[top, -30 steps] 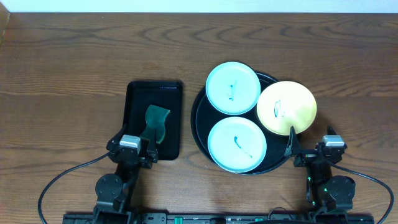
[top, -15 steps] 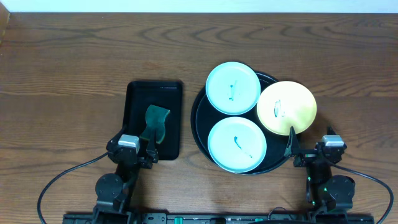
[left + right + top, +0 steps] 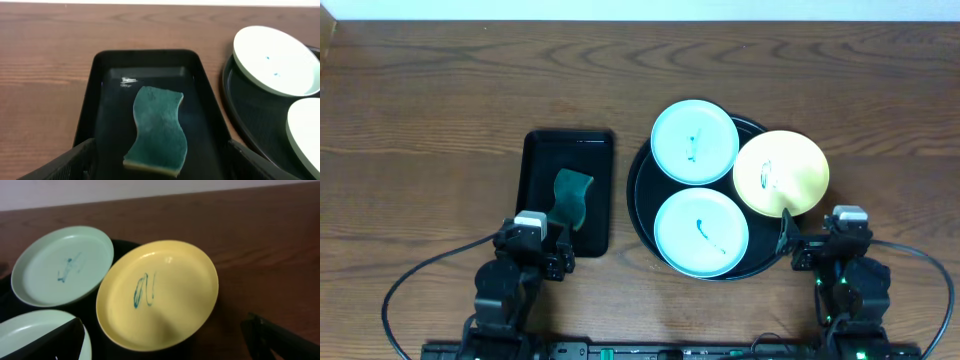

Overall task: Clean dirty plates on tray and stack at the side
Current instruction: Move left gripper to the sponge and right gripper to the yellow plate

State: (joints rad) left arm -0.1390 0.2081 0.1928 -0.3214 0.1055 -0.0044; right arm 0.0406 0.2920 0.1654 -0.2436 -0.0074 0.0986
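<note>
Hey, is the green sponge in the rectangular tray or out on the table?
In. The sponge lies flat inside the rectangular tray, within its raised rim.

I see a round glossy black tray (image 3: pixel 641 192) right of centre, carrying three small plates, all face up. The far mint plate (image 3: pixel 694 141) overlaps its far rim. The near mint plate (image 3: pixel 701 233) sits inside. The yellow plate (image 3: pixel 781 174) leans out over the right rim. Each has a dark smear at its centre.

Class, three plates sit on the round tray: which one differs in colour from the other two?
The pale yellow plate, on the tray's right side; the far plate and the near plate are both pale mint-blue.
</note>
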